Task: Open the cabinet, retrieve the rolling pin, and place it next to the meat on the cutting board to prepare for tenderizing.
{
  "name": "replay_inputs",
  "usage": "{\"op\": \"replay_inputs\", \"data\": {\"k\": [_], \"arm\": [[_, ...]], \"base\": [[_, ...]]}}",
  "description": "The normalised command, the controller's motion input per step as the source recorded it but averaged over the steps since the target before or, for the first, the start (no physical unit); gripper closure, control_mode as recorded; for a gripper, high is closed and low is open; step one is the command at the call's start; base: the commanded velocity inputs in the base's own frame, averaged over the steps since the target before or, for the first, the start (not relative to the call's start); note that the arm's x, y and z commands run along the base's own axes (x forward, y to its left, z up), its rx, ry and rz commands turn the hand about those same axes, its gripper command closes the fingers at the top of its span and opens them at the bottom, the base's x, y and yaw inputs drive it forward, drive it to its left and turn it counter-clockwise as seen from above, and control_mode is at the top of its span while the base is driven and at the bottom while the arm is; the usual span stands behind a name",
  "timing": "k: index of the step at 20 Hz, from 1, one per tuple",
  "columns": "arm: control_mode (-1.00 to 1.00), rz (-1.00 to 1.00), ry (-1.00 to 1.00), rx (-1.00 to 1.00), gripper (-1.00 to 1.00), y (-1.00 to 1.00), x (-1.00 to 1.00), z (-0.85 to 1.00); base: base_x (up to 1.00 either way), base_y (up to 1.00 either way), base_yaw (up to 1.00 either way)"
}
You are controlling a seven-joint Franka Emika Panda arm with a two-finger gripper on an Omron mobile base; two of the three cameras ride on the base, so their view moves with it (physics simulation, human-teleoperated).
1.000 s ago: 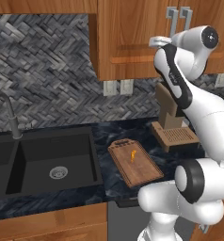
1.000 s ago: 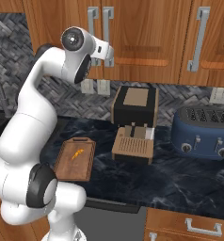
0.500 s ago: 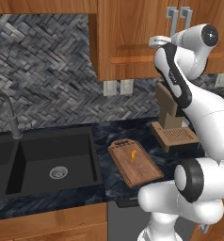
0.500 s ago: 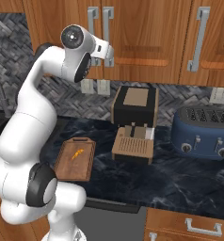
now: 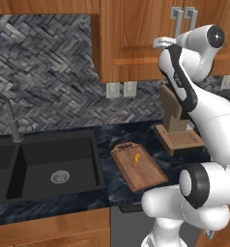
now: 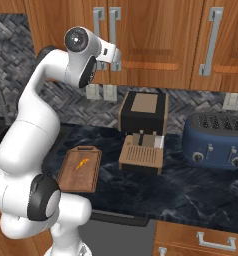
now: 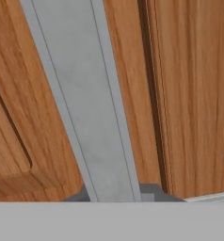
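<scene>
Up at the cabinet [image 6: 151, 35], the gripper [image 6: 114, 56] meets the lower part of a grey bar handle [image 6: 114, 30] on the left pair of doors; in the right base view the hand reaches that handle from the left. In the hand view the handle [image 7: 83, 103] runs as a broad grey bar from the top down between the fingers [image 7: 151, 192], whose dark tips sit close on either side of it at the bottom edge. The fingers are narrow and closed around the handle. The doors lie flush and shut; the seam between them shows as a dark line just right of the handle in the hand view.

In the left base view the gripper [image 5: 161, 42] is at the cabinet [image 5: 136, 38] just below the paired handles [image 5: 182, 19].

On the dark desk [image 6: 201, 192] the board [image 6: 80, 168] lies flat in front of the arm, with the meat [image 6: 82, 163] on its middle, a small orange sliver. In the left base view the board [image 5: 138, 166] sits right of the sink [image 5: 49, 166], the meat [image 5: 136, 158] on it. A coffee machine with a ribbed drip tray stands right of the board, and a blue toaster [image 6: 216, 142] farther right. The rolling pin cannot be seen with the doors closed.
</scene>
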Motion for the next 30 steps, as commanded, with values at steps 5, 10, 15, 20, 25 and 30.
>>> {"op": "replay_inputs", "data": {"k": [5, 10, 15, 20, 25, 30], "arm": [[-1.0, 0.0, 0.0, 0.0, 1.0, 0.0, 0.0, 0.0], [-1.0, 0.0, 0.0, 0.0, 1.0, 0.06, 0.0, 0.0], [-1.0, 0.0, 0.0, 0.0, 1.0, 0.14, -0.14, 0.0], [-1.0, 0.0, 0.0, 0.0, 1.0, 0.23, -0.2, 0.0], [-1.0, 0.0, 0.0, 0.0, 1.0, 0.33, -0.24, 0.0], [-1.0, 0.0, 0.0, 0.0, 1.0, 0.31, -0.4, 0.0]], "base": [[0.0, 0.0, 0.0], [0.0, 0.0, 0.0], [0.0, 0.0, 0.0], [0.0, 0.0, 0.0], [0.0, 0.0, 0.0], [0.0, 0.0, 0.0]]}}
